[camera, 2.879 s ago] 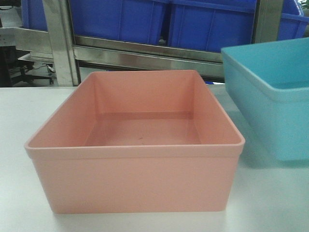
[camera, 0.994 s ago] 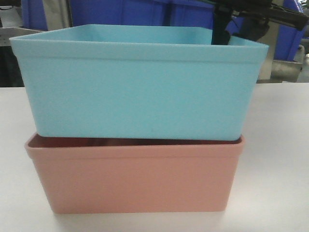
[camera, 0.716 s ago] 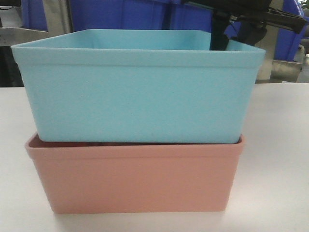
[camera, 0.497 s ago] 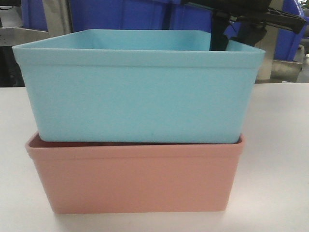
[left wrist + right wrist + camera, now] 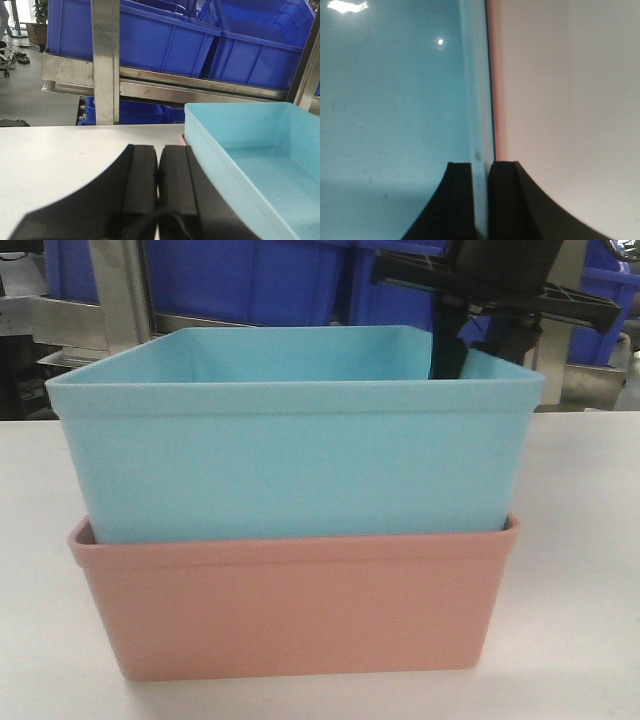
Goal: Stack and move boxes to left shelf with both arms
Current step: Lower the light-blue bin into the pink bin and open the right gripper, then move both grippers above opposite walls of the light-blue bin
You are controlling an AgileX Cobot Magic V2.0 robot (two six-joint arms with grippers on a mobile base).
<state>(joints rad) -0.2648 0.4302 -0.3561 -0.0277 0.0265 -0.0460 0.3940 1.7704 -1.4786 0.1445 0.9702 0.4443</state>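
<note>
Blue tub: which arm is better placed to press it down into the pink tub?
Right, probably. The right gripper clamps the wall of the blue tub, one finger inside; the left gripper is shut on nothing, beside the tub.

A white table [image 5: 585, 540] filled the front. Behind it stood a steel rack [image 5: 105, 60] with a shiny upright post and a long flat bar [image 5: 200, 91] running across. Big blue bins [image 5: 165, 42] sat side by side on the rack, above the bar. Another blue bin [image 5: 145, 114] showed lower down, under the bar. To the left of the rack the floor [image 5: 30, 107] was grey and smooth. Far back on that side sat a potted plant [image 5: 37, 30], small and hard to see. Something dark [image 5: 12, 123] lay low by the table's edge, and what it was could not be told. The room was evenly lit.
</note>
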